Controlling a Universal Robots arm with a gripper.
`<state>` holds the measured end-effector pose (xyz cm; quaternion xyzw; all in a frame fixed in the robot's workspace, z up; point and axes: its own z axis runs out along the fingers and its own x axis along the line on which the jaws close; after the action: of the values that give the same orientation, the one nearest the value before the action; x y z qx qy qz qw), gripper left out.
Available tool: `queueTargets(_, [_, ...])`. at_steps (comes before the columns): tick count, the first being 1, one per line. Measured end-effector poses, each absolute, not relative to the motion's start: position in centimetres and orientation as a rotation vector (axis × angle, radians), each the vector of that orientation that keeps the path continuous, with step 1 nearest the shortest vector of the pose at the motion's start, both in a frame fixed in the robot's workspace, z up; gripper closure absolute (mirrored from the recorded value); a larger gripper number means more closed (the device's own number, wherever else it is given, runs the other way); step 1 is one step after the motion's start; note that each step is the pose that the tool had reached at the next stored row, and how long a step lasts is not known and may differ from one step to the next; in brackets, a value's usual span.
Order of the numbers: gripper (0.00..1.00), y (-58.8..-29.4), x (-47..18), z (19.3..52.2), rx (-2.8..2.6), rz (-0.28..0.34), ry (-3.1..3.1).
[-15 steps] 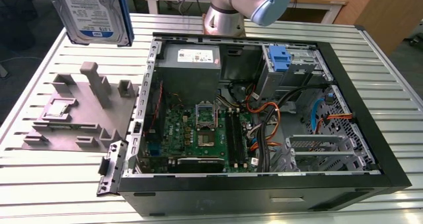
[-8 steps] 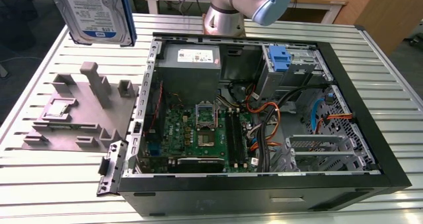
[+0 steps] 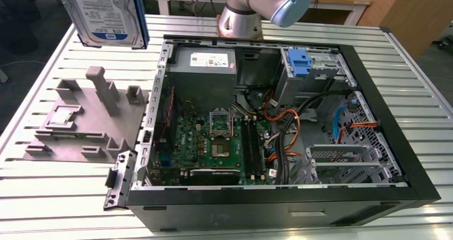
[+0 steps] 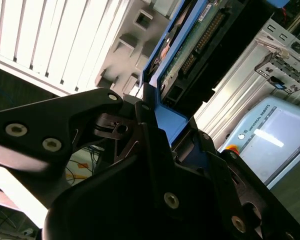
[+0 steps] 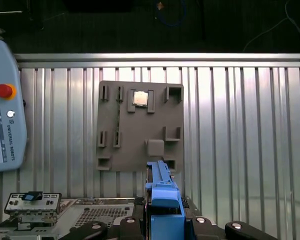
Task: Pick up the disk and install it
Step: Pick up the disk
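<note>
The disk (image 3: 103,14), silver with a white-and-blue label and a blue carrier frame, hangs upright in the air at the exterior view's upper left, above the slatted table and beyond the grey fixture plate (image 3: 85,118). In the second wrist view my gripper (image 4: 152,107) is shut on the disk (image 4: 190,45), black fingers (image 4: 140,145) clamping the blue frame, with the drive's green circuit board showing. In the first wrist view the disk (image 5: 162,192) shows edge-on between the gripper's links (image 5: 162,226), over the fixture plate (image 5: 140,125).
An open computer case (image 3: 417,160) lies on the table at the exterior view's right, with a motherboard (image 3: 212,139), a grey power-supply box (image 3: 205,65) and a blue bracket (image 3: 301,62) in the drive bay. The arm's base (image 3: 241,22) stands behind the case. A teach pendant (image 5: 5,120) lies beside the fixture plate.
</note>
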<state>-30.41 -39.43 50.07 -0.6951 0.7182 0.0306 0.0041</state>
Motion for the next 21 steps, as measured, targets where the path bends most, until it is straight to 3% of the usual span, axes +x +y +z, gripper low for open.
queueTargets(21, [0.64, -39.4, -28.9, 50.1, -2.178, 0.096, 2.250])
